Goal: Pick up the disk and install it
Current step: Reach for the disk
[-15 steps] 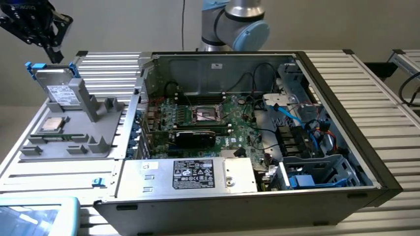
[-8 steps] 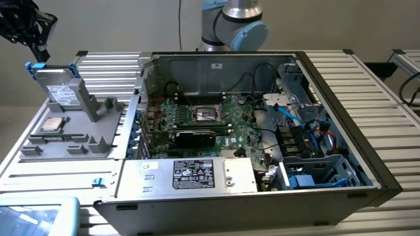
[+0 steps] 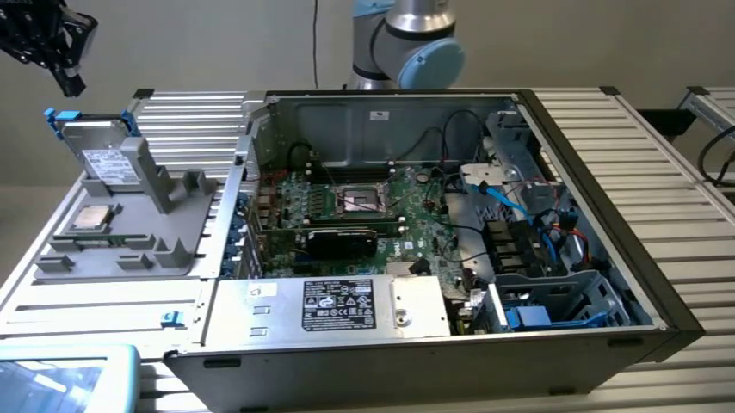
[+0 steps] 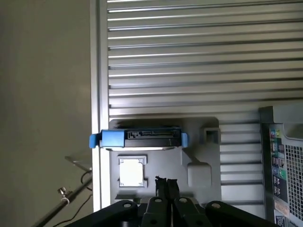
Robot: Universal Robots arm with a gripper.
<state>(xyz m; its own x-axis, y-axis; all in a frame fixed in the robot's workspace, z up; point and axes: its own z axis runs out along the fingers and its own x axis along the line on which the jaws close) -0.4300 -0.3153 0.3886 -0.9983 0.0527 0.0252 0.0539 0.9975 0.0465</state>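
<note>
The disk (image 3: 105, 153) stands on edge in a slot at the far end of a grey holder (image 3: 150, 249), at the exterior view's left. It is grey-silver with a white label and a bright blue carrier. My gripper (image 3: 71, 84) hangs above it and slightly further toward the exterior view's left, well clear of it. In the wrist view I look down on the disk's top edge (image 4: 139, 138), with its blue ends showing. The gripper (image 4: 165, 183) has its two black fingers pressed together, shut on nothing.
A small square silver processor chip (image 3: 92, 219) lies on the grey holder (image 4: 199, 156) near the disk. The open computer case (image 3: 672, 310) takes up the table's middle, holding a motherboard (image 3: 367, 206), a silver box with a black label (image 3: 344, 305) and a blue-lined drive cage (image 3: 557, 301).
</note>
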